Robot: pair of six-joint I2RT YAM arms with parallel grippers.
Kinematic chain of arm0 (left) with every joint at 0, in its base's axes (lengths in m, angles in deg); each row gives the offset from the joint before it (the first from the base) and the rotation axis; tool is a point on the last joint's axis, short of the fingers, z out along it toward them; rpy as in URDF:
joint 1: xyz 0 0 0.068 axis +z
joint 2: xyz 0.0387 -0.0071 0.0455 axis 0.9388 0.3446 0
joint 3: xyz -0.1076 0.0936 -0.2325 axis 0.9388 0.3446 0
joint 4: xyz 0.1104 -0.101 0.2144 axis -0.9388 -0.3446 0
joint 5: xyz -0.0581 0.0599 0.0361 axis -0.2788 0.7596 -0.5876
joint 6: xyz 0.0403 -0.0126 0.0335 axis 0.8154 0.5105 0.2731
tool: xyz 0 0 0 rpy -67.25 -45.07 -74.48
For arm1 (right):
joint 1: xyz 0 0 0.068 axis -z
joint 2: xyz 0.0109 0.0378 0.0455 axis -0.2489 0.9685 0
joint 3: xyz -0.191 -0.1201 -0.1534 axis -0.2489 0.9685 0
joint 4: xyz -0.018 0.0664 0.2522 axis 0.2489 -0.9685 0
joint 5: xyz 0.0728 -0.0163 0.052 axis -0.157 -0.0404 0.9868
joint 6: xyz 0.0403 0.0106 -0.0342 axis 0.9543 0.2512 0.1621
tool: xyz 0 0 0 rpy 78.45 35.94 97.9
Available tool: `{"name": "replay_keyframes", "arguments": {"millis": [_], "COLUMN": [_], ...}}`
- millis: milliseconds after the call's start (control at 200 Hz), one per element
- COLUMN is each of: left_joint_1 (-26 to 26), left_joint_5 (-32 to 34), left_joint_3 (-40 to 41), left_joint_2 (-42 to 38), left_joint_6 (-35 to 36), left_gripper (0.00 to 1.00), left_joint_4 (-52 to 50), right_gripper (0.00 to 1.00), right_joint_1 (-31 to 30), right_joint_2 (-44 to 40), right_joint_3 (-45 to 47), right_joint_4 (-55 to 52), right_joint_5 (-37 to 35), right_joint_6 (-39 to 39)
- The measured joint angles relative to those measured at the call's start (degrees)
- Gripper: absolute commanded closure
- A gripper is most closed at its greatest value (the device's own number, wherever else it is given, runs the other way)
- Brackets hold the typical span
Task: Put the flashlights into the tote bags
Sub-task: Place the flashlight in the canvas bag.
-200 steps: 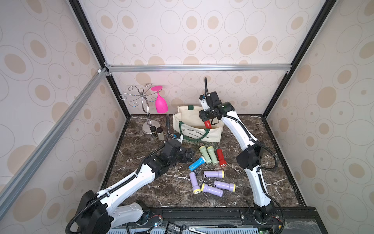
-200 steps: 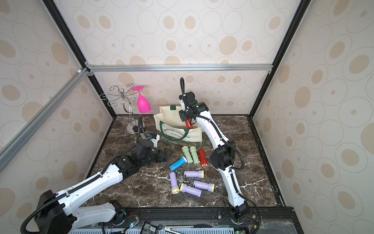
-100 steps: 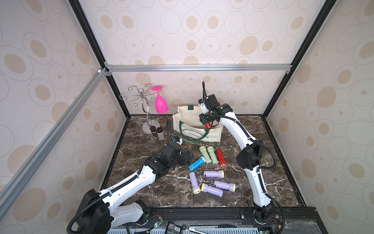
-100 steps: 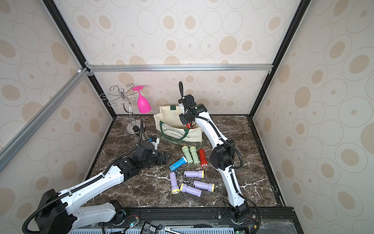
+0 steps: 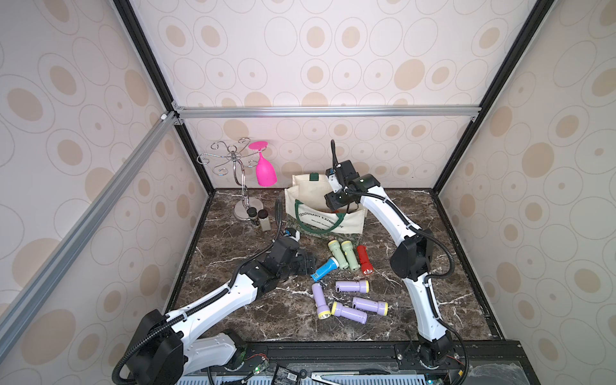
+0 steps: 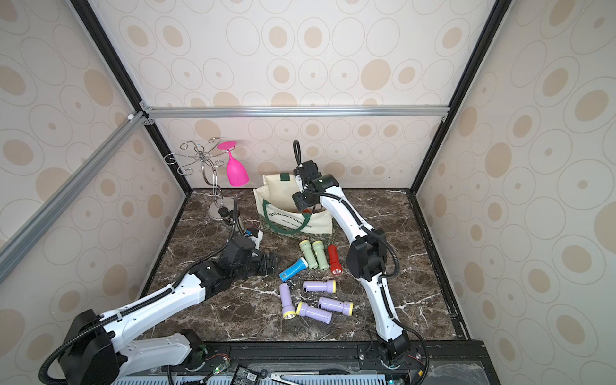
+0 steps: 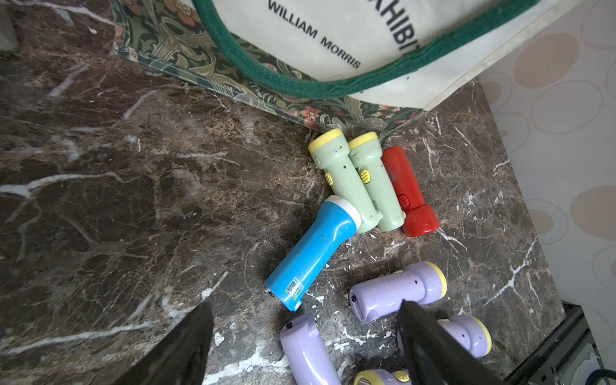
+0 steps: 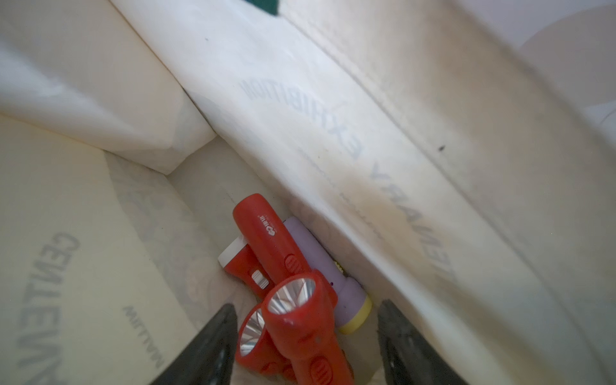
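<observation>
Right gripper (image 8: pixel 306 304): jaws, clamped a second ago, are now standing apart inside the tote bag (image 5: pixel 346 221); red flashlight (image 8: pixel 300 333) is lying loose between them, apparently released, so one more bagged. Left gripper (image 5: pixel 308 263): gaping wide, empty; blue flashlight (image 5: pixel 325 268) is lying just beside at 3 o'clock, seven others beyond.

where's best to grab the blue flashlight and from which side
Grip the blue flashlight across its straight barrel, near the middle, from above. It lies flat on the marble; its wider head touches a pale green flashlight, so that end is crowded, while the barrel's long sides are free. The open left gripper is near its tail.
</observation>
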Motion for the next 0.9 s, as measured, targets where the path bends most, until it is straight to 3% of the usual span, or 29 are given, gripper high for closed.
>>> {"name": "replay_keyframes", "arguments": {"millis": [465,570,655,795,895], "left_joint_1": [0.00,-0.31,-0.52,-1.22,-3.19], "left_joint_5": [-3.58,-5.11,-5.90,-6.10,-5.84], "left_joint_3": [3.65,6.19,6.95,6.97,6.97], "left_joint_2": [-2.23,-3.58,-4.37,-4.59,-4.55], "left_joint_6": [0.42,-0.17,-0.87,-2.93,-5.90], "left_gripper": [0.20,0.21,0.21,0.21,0.21], "left_joint_4": [-3.26,-3.56,-4.22,-5.14,-6.34], "right_gripper": [0.23,0.13,0.12,0.09,0.06], "right_joint_1": [-2.27,-3.34,-4.48,-6.58,-7.78], "right_joint_2": [-10.84,-12.98,-14.73,-21.57,-28.89], "right_joint_3": [-1.81,-1.92,-1.77,5.38,15.58], "right_joint_4": [-1.95,-3.56,-5.07,-5.77,-5.16], "right_joint_5": [-2.19,-2.49,-2.21,-0.44,1.25], "right_joint_6": [7.87,10.60,11.76,12.22,12.26]}}
